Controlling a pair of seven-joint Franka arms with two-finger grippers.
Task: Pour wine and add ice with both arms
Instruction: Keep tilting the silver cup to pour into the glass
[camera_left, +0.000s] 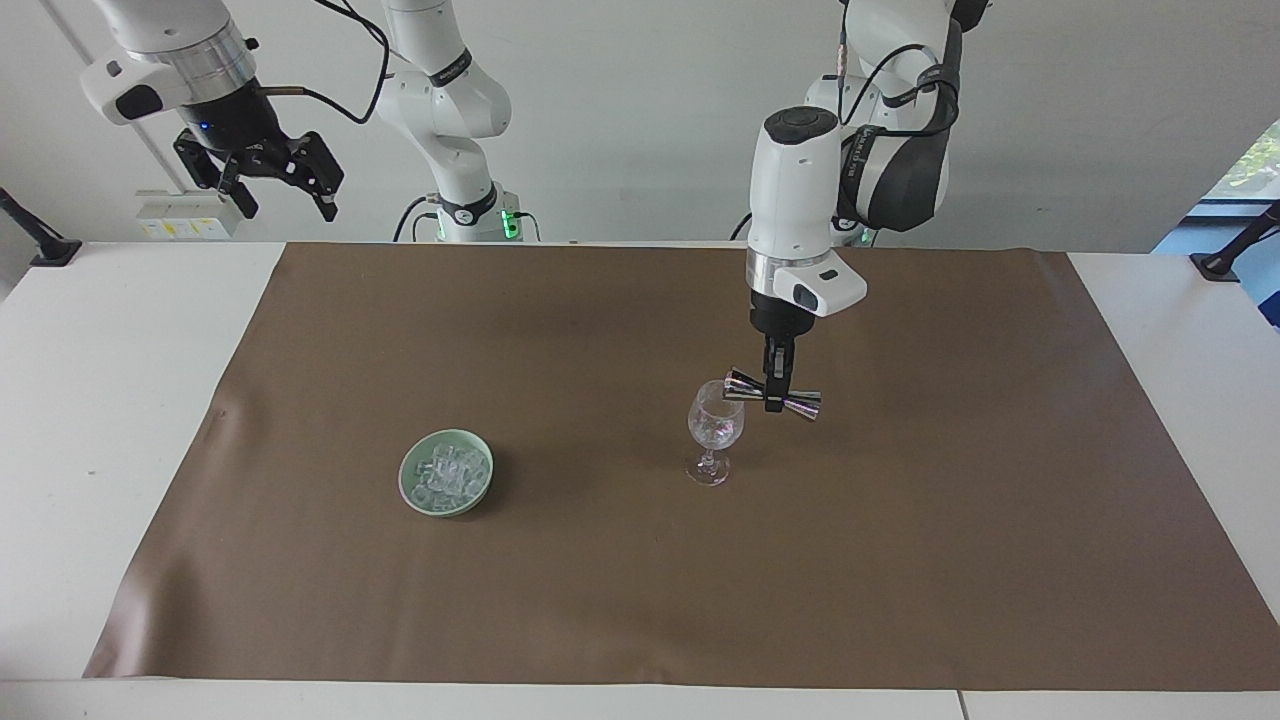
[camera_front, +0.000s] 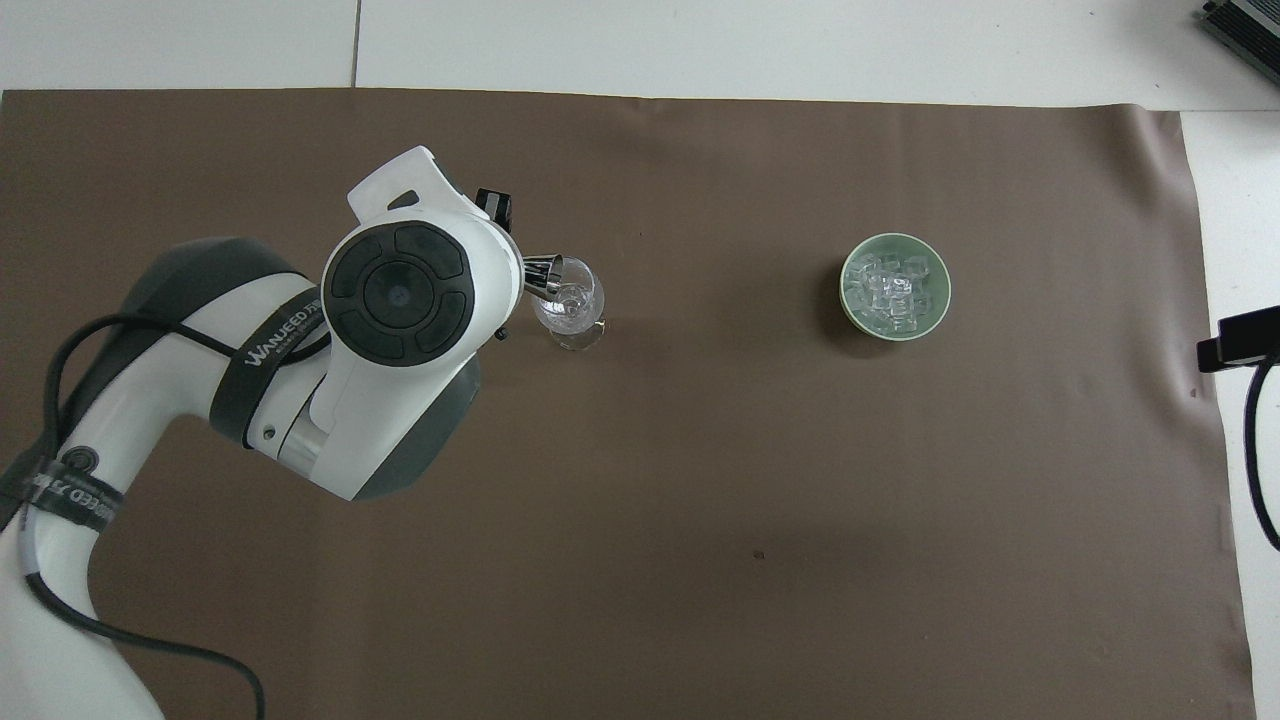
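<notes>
The left gripper (camera_left: 773, 404) clamps a jigger (camera_left: 772, 395) sideways, mouth at the glass (camera_left: 715, 425) rim for pouring. The right gripper (camera_left: 262, 180) waits raised, jaws wide, ice (camera_left: 447, 473) untouched in its bowl (camera_left: 412, 492).

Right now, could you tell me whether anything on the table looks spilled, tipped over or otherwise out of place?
Nothing stands out. The stemmed glass stands upright on the brown mat, the ice stays heaped inside the green bowl, and no spill shows. The metal jigger lies sideways only because the left claw tips it over the glass.
</notes>
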